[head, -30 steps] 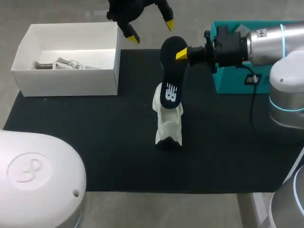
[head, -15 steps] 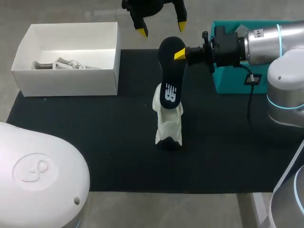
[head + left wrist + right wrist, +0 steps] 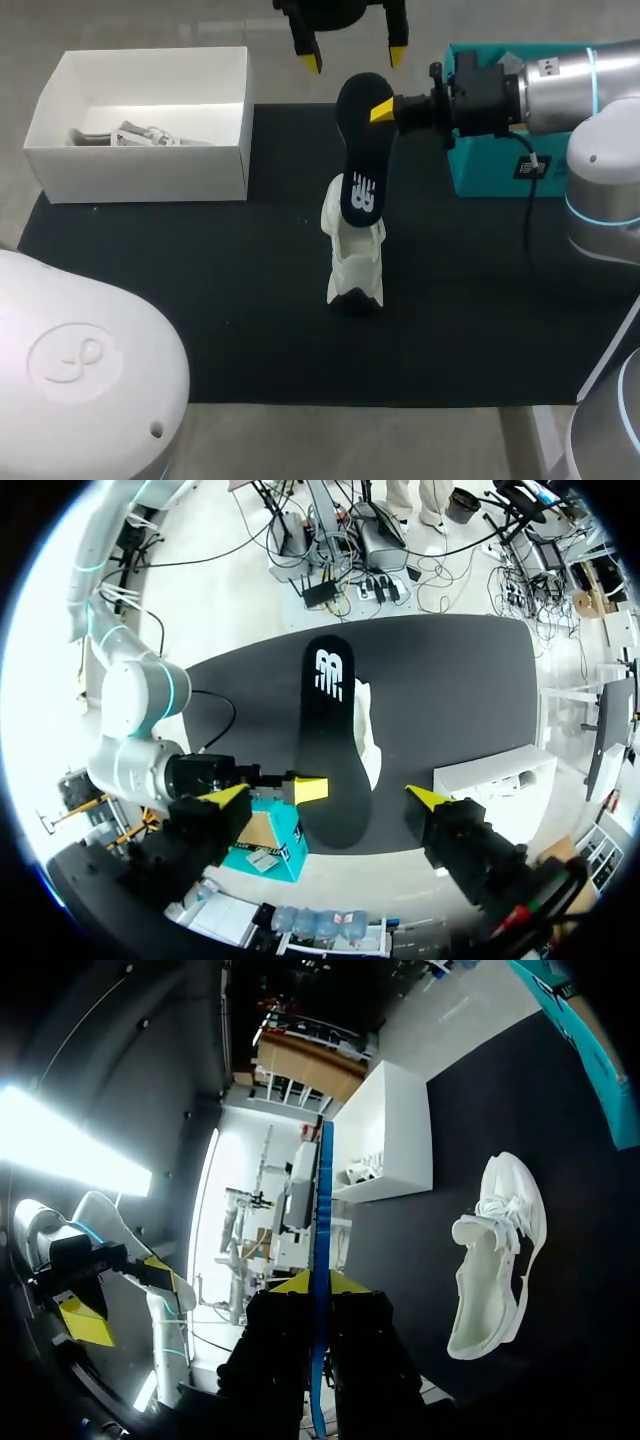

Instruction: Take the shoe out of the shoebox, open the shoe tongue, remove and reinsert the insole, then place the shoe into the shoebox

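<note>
A white shoe (image 3: 355,262) lies on the black mat (image 3: 200,300), also seen beside the insole in the left wrist view (image 3: 367,730) and in the right wrist view (image 3: 495,1250). My right gripper (image 3: 385,108) is shut on the upper end of a black insole (image 3: 360,150), which slants down toward the shoe's opening. I cannot tell whether they touch. The insole shows edge-on (image 3: 320,1240) between the right gripper's (image 3: 318,1282) tips. My left gripper (image 3: 352,55) hangs open just behind the insole's top. From its wrist the insole (image 3: 330,730) lies ahead of the left gripper (image 3: 328,796), untouched.
The open white shoebox (image 3: 60,160) stands at the back left of the mat with the other white shoe inside. A teal box (image 3: 490,170) sits at the back right, under my right arm. The mat in front of the shoe is bare.
My left gripper has moved to the right along the back, from left of the insole's top to straight behind it. The right gripper and insole have barely moved.
</note>
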